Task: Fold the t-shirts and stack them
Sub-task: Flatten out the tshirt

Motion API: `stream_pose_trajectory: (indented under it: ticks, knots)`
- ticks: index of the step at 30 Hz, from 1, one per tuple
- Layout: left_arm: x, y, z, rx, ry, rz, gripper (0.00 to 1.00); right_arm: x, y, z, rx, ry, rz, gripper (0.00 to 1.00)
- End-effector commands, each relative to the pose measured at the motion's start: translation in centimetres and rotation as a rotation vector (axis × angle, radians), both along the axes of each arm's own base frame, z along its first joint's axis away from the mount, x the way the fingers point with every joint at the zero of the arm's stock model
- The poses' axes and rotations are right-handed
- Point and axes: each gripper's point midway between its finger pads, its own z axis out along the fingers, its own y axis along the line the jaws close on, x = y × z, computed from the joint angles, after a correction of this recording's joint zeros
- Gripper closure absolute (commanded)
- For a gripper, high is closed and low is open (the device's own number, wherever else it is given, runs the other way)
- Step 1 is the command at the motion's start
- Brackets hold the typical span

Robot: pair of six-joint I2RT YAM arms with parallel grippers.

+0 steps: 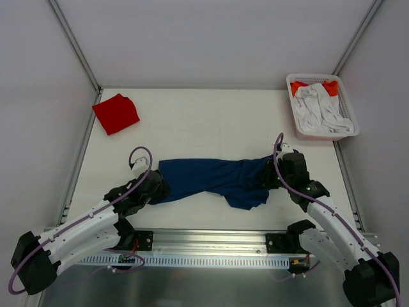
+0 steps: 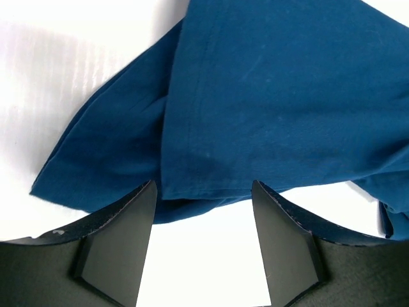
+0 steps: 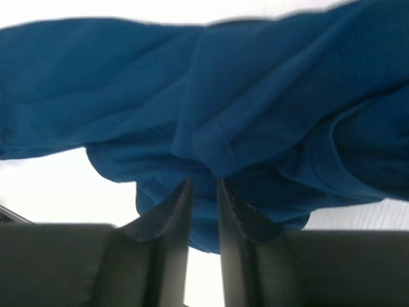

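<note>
My left pincer [image 2: 203, 187] is spread, hem of the navy t-shirt [image 1: 211, 179] right at its tips, ctr-left of top view. My right pincer [image 3: 204, 183] is slightly open above it, ctr-right. Folded red t-shirt [image 1: 115, 113] lies upper left.

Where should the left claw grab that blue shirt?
Probably the doubled edge at the left end of the navy t-shirt, coming in from the left, low over the table: it lies bunched just ahead of the open left gripper, while the right gripper hovers empty over the far end.
</note>
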Motion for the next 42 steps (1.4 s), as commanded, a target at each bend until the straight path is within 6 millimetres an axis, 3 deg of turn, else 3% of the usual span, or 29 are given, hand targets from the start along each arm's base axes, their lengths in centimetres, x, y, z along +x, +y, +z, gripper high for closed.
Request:
stream_pose_trajectory:
  ticks: [1,9,26,29,30,35,39,42]
  knots:
    - [-0.4,1.3,-0.7,0.021,0.009,0.060,0.39,0.8,0.4,0.2,0.030,-0.029,-0.016,0.71]
    - [-0.5,1.6,-0.8,0.022,0.010,0.071,0.39,0.9,0.4,-0.6,0.020,-0.023,-0.008,0.50]
    - [-0.5,1.8,-0.8,0.037,0.004,0.069,0.39,2.7,1.3,-2.9,0.020,-0.005,0.006,0.56]
    - [-0.5,1.9,-0.9,0.038,0.005,0.068,0.39,3.3,1.5,-2.7,0.026,-0.024,0.005,0.63]
    - [-0.5,1.9,-1.0,0.038,0.005,0.068,0.39,3.4,1.5,-2.7,0.027,-0.028,0.004,0.73]
    - [-0.6,2.0,-1.1,0.041,0.008,0.069,0.39,3.5,1.7,-2.8,0.037,-0.027,0.002,0.91]
    - [-0.7,1.9,-1.3,0.038,0.011,0.065,0.39,3.6,1.8,-2.9,0.037,-0.026,0.005,1.00]
    - [-0.9,1.9,-1.5,0.033,0.021,0.065,0.40,3.6,1.8,-2.9,0.039,-0.026,0.002,1.00]
